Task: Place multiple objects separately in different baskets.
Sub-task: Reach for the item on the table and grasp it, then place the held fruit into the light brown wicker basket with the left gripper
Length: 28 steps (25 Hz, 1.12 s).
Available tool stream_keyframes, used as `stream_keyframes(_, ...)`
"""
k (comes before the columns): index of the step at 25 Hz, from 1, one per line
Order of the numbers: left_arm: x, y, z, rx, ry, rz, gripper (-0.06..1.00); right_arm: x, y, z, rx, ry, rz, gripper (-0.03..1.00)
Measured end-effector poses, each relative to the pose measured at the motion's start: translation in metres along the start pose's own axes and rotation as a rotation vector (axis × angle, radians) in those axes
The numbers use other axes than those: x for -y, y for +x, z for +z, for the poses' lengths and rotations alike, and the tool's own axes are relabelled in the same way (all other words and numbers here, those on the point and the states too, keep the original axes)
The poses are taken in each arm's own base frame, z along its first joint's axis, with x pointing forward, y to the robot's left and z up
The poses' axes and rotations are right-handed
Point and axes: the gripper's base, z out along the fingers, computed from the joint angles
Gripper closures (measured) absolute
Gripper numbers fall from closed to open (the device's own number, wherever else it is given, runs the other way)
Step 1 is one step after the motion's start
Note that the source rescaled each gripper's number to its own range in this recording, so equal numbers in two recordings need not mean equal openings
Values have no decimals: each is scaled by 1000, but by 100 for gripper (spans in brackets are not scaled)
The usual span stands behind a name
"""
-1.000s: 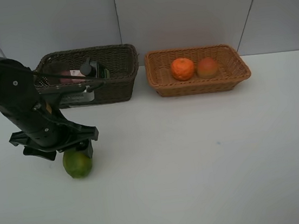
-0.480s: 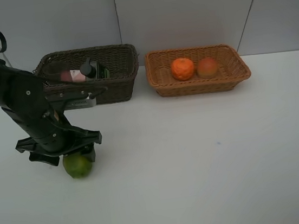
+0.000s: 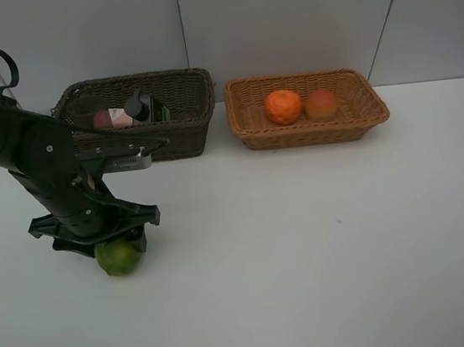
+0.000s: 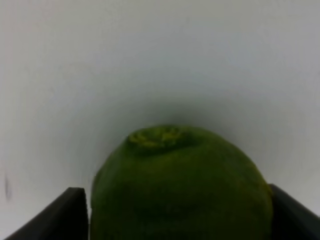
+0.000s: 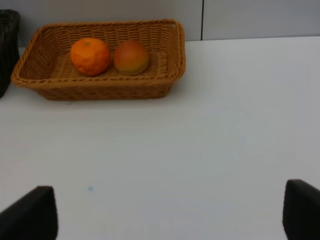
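The green citrus (image 3: 118, 260) lies on the white table at the left. My left gripper (image 3: 112, 244) is down over it. In the left wrist view the citrus (image 4: 180, 185) fills the gap and both fingers (image 4: 70, 215) stand at its sides, not yet pressing. The orange (image 3: 283, 106) and the peach-like fruit (image 3: 322, 105) lie in the light tan basket (image 3: 312, 135). The dark green pump bottle (image 3: 146, 108) and the pink tube (image 3: 110, 118) lie in the dark brown basket (image 3: 178, 78). The mauve cup does not show clearly. My right gripper (image 5: 172, 215) is open and empty, and out of the high view.
The two baskets stand side by side at the back against the grey wall. The right wrist view shows the tan basket (image 5: 100, 91) with the orange (image 5: 90, 56) and the peach-like fruit (image 5: 131, 57) ahead across bare white table (image 5: 200, 150).
My left arm has come down and a little toward the front, so the gripper sits lower around the green citrus. The citrus has hardly moved. The baskets are unchanged.
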Motion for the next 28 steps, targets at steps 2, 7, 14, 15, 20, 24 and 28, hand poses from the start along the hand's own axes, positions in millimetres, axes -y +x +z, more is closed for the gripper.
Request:
stream_keyframes(2,0,0,0,0,0,1,19,0,0,0,0,0,0,1)
stream_keyframes(7,0,0,0,5,2,1,19,0,0,0,0,0,0,1)
stream_keyframes(14,1,-2,0,23,12,-4,19,0,0,0,0,0,0,1)
stream_keyframes(15,1,-2,0,23,12,-4,19,0,0,0,0,0,0,1)
stream_keyframes(20,1,-2,0,22,14,-11,19,0,0,0,0,0,0,1)
stream_keyframes(24,2,-2,0,20,17,-19,19,0,0,0,0,0,0,1)
stream_keyframes(28,1,0,-1,1,8,-22,19,0,0,0,0,0,0,1)
